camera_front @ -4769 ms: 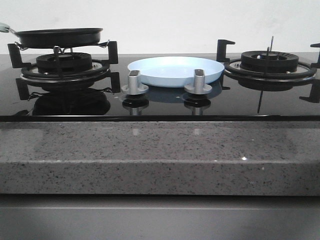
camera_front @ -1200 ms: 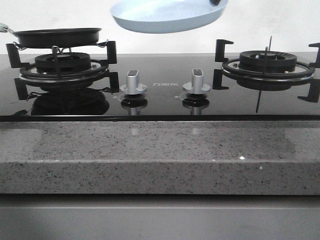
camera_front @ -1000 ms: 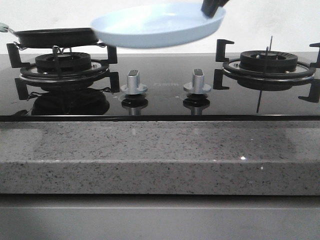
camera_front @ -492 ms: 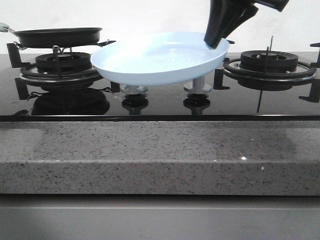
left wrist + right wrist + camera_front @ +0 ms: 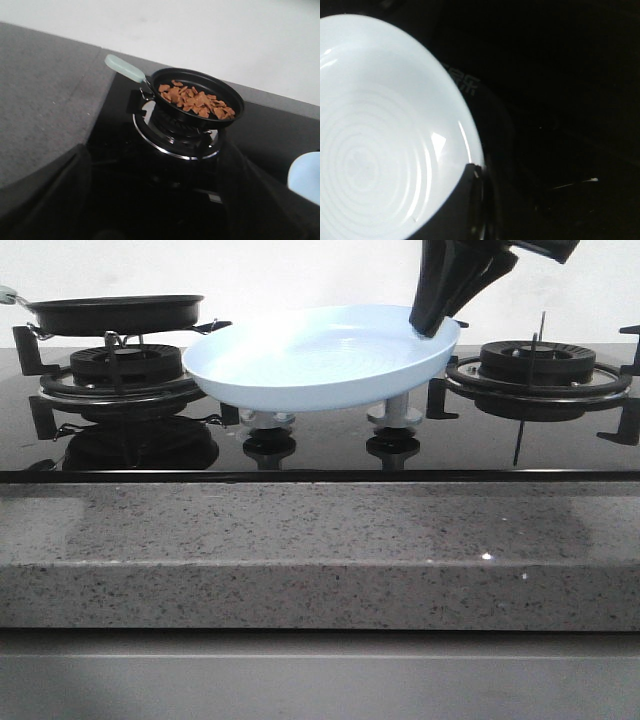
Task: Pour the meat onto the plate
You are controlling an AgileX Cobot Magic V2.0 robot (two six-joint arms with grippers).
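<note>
plate [image 5: 320,365] | held aloft at its right rim by right tool [image 5: 437,322] | meat [image 5: 195,100] in pan [image 5: 231,100], far left | pan handle [image 5: 125,68] points left | left tool farther from plate, spread unclear

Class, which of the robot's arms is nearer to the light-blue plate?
The right. Its tool grips the plate at the rim, held above the stove knobs. The left arm is off by the frying pan, apart from the plate.
</note>
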